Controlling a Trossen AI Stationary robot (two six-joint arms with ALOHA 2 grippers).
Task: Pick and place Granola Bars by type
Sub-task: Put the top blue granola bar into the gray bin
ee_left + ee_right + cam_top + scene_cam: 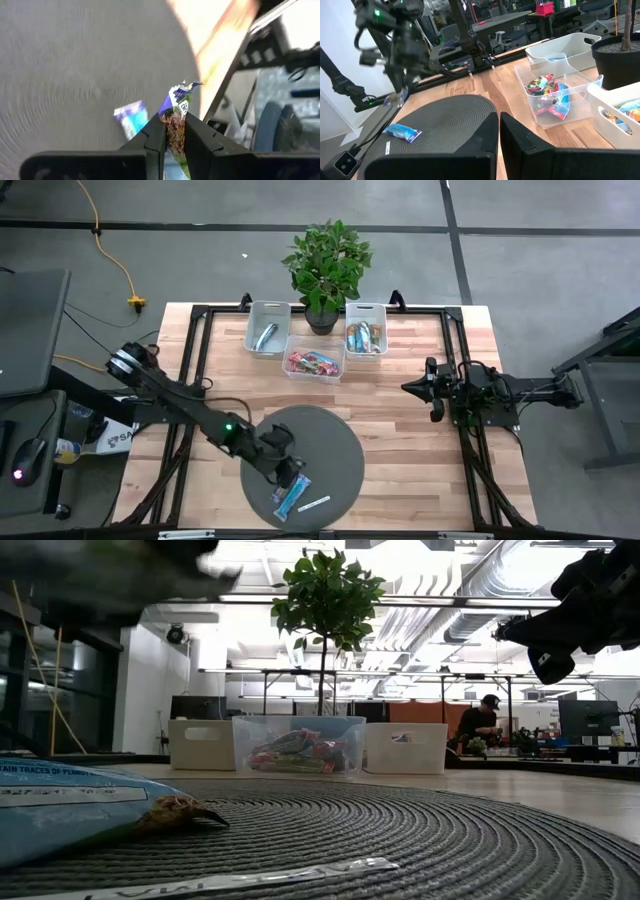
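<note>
One crinkly foil-wrapped bar [176, 117] pinched in left tool [174, 142]

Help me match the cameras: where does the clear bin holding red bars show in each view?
High view: clear bin at the far middle, just in front of the plant.
Low view: centre background, under the plant.
Left wrist view: not in it.
Right wrist view: right half of the picture, beside the plant's pot.
Shared landmark: the plant.
</note>
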